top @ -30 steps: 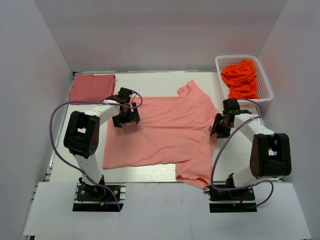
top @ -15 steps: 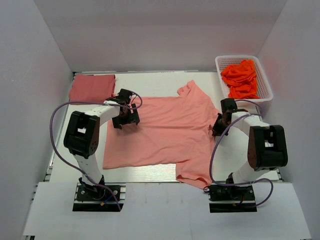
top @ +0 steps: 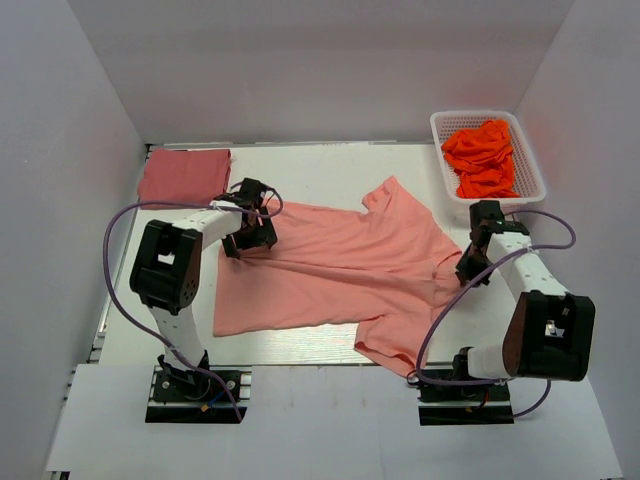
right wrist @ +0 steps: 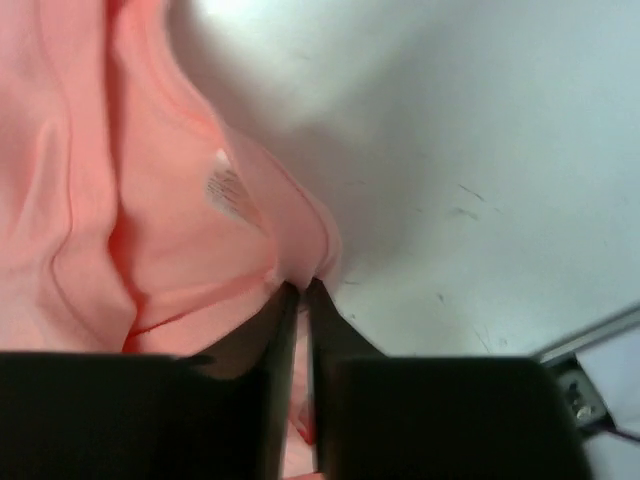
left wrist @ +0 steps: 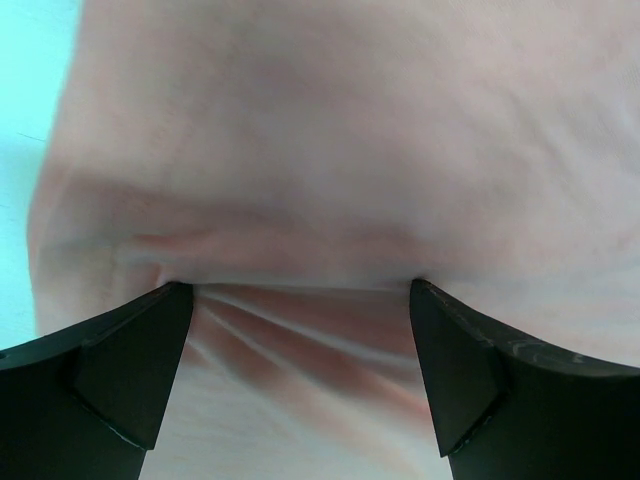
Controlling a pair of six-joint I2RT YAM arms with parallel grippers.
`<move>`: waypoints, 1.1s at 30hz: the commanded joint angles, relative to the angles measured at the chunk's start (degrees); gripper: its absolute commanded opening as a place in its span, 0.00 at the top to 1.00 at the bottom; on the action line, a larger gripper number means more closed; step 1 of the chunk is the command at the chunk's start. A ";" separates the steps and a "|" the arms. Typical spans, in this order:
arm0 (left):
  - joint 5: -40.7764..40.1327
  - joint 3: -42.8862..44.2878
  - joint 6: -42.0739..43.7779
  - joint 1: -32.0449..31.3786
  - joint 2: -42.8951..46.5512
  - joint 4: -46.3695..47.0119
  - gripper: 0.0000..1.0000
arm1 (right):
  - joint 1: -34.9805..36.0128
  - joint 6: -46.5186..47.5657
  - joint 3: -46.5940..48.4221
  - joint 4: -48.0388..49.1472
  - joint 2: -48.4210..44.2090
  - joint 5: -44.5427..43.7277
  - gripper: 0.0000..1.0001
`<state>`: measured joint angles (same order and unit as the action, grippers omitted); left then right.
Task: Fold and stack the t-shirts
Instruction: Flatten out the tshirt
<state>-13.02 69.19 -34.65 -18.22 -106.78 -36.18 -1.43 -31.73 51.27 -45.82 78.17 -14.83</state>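
A light salmon-pink t-shirt (top: pixel 340 265) lies spread across the middle of the table, drawn into creases toward the right. My right gripper (top: pixel 465 274) is shut on its neck edge (right wrist: pixel 300 262), just beside the small white label (right wrist: pixel 226 190). My left gripper (top: pixel 250 240) stands open over the shirt's left part. Its fingertips (left wrist: pixel 170 300) rest on the wrinkled cloth (left wrist: pixel 300 150) without pinching it. A darker rose-red t-shirt (top: pixel 183 175) lies folded at the back left corner.
A white basket (top: pixel 478 114) holding orange cloth (top: pixel 482 155) stands at the back right. White walls close in the table (top: pixel 320 160) on three sides. A metal rail (right wrist: pixel 590 335) runs along the table's right edge near my right gripper.
My right gripper has shut on the shirt's neck edge and moved right, dragging the shirt with it and stretching it into creases. My left gripper has stayed open in place.
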 commanded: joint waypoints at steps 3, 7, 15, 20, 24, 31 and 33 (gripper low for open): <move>-2.11 -0.72 -0.85 1.34 -3.87 -2.23 0.00 | -5.16 -1.15 -0.37 -7.70 -2.41 -9.25 0.52; -0.96 -0.20 0.81 1.34 -3.09 -1.00 0.00 | -7.09 -0.71 -0.03 -7.52 -2.15 -7.15 0.44; 6.50 2.00 5.20 0.20 2.10 2.95 0.00 | -3.94 12.47 0.77 10.54 -10.05 20.96 0.43; 7.04 6.65 6.44 0.20 3.42 2.96 0.00 | -1.74 12.39 1.73 12.68 -4.88 20.11 0.43; 6.51 10.43 7.58 0.20 2.29 1.56 0.00 | -0.68 11.86 1.56 16.02 0.48 19.05 0.43; 5.21 18.94 8.64 0.20 -3.86 -1.50 0.00 | 0.46 11.60 4.02 18.05 8.22 15.18 0.43; 5.19 20.72 9.16 0.20 -6.23 -3.10 0.00 | 0.46 11.60 4.63 17.96 11.12 12.11 0.43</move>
<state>-7.11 86.83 -26.87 -17.80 -110.85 -36.29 -1.08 -20.62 53.10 -29.74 87.26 0.99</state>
